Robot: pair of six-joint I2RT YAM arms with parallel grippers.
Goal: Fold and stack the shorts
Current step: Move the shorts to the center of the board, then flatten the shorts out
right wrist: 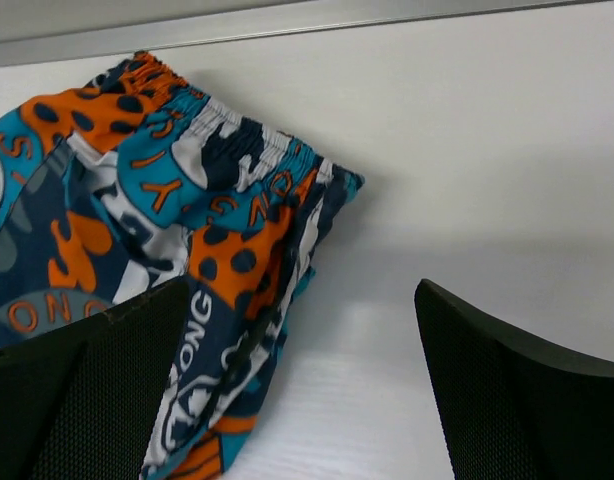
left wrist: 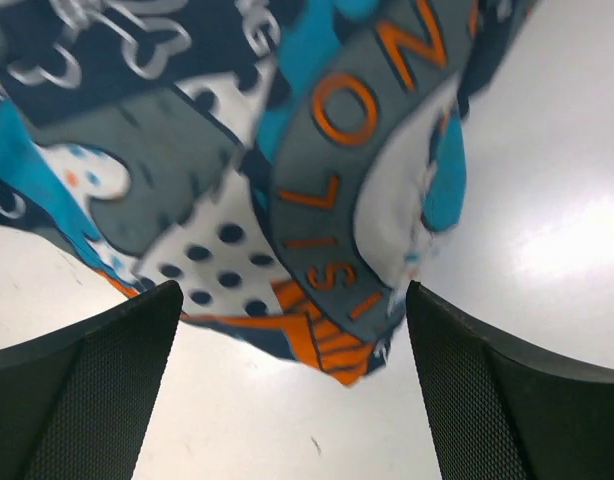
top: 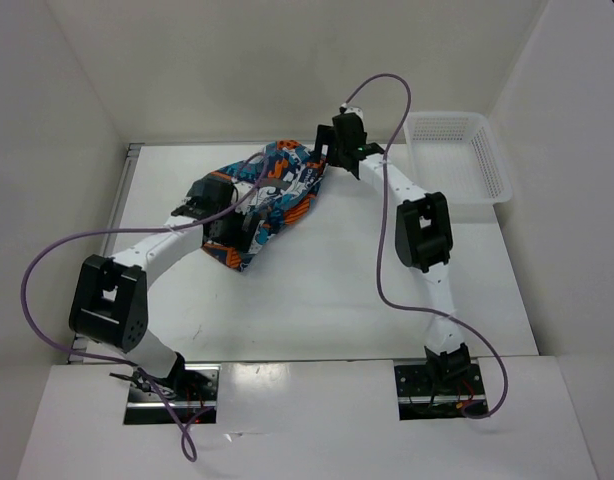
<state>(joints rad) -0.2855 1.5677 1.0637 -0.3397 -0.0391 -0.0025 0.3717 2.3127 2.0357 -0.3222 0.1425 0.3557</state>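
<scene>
The patchwork shorts (top: pixel 272 195) lie bunched on the white table at the back middle, in teal, orange, white and dark grey. My left gripper (top: pixel 230 240) hovers at their near left end, open and empty; in the left wrist view the shorts' lower corner (left wrist: pixel 327 330) hangs between the fingers (left wrist: pixel 87 390) without touching them. My right gripper (top: pixel 322 160) is at the shorts' far right edge, open and empty; the right wrist view shows the waistband end (right wrist: pixel 187 230) by its left finger (right wrist: pixel 97 390).
A white plastic mesh basket (top: pixel 457 160) stands at the back right of the table. White walls close in the table on the left, back and right. The left arm's purple cable loops over the table's left side.
</scene>
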